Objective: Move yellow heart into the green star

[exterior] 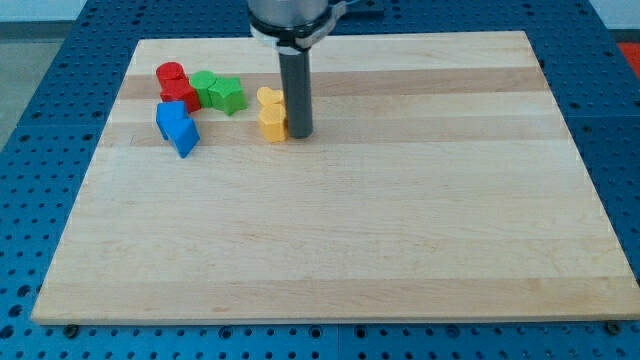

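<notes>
The yellow heart lies on the wooden board near the view's top left. The green star lies a little to the view's left of it and slightly higher, with a small gap between them. My tip rests at the yellow hexagon's right side, touching or nearly touching it. The dark rod rises from there to the arm at the view's top.
A red block sits against the green cylinder's left side. A blue block lies just below the red one. The board's edges drop to a blue perforated table.
</notes>
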`<state>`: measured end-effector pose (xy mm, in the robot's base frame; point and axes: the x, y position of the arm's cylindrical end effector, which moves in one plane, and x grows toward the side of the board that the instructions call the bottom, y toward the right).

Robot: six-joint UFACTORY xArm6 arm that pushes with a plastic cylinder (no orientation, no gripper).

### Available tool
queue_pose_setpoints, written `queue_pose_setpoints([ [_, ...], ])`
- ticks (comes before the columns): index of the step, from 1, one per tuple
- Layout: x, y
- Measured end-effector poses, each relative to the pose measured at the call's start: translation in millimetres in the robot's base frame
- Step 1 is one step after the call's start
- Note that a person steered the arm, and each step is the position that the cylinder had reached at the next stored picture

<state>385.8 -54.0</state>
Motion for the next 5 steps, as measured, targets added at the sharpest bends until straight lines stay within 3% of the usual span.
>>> queue_pose_setpoints([
  [5,0.0,-92.5],
])
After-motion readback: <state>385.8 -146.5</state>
